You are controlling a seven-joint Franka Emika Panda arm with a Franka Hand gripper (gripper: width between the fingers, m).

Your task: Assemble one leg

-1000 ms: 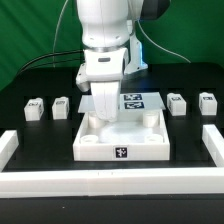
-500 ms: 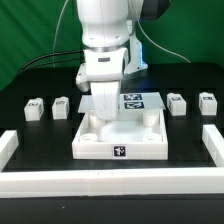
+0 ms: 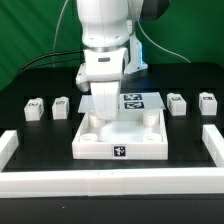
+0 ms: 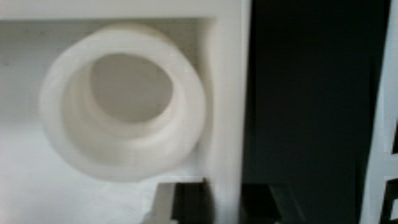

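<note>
Four small white legs with marker tags lie on the black table: two at the exterior view's left (image 3: pixel 34 108) (image 3: pixel 61 107) and two at the right (image 3: pixel 177 103) (image 3: pixel 207 103). The large white square tray-like part (image 3: pixel 120 150) sits in the middle. My gripper (image 3: pixel 103 112) is down at its far left corner. In the wrist view my gripper (image 4: pixel 224 205) has one dark finger (image 4: pixel 183 205) on each side of the tray's wall (image 4: pixel 222 80), which fills the gap between them. A round corner socket (image 4: pixel 121 105) lies just inside. No leg is held.
The marker board (image 3: pixel 138 100) lies flat just behind the tray. White rails border the table at the front (image 3: pixel 110 185), the left (image 3: pixel 8 148) and the right (image 3: pixel 213 140). A green curtain hangs behind the arm.
</note>
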